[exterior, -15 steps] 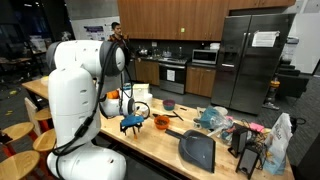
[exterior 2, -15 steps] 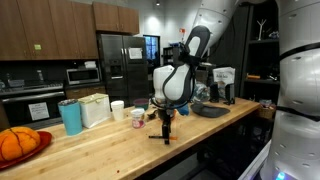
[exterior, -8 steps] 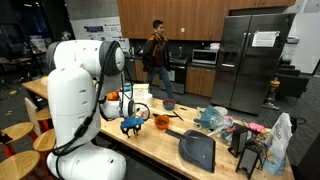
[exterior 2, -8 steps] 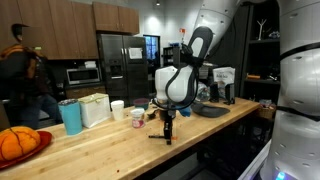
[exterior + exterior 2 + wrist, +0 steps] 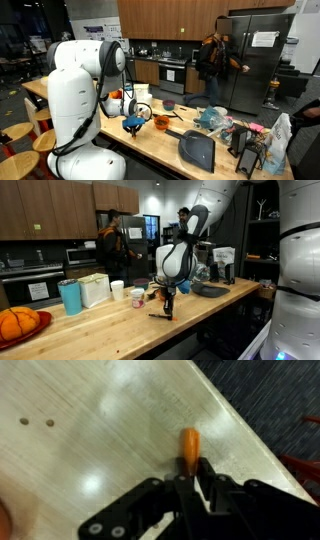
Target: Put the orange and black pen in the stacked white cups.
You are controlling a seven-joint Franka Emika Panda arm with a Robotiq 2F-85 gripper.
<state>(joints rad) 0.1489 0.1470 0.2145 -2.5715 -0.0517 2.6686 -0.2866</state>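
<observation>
In the wrist view my gripper is shut on the orange and black pen. The pen's orange end sticks out past the fingertips, just above the light wooden table, near its edge. In both exterior views the gripper points down at the tabletop, and the pen can be made out in the second. The stacked white cups stand farther back on the table, apart from the gripper.
A small orange cup and a black dustpan lie close to the gripper. A teal cup, a white container and a red plate of orange fruit stand along the table. People move about in the kitchen behind.
The jaws have closed from wide open onto the pen. The arm has hardly moved. A person has walked across the kitchen in the background.
</observation>
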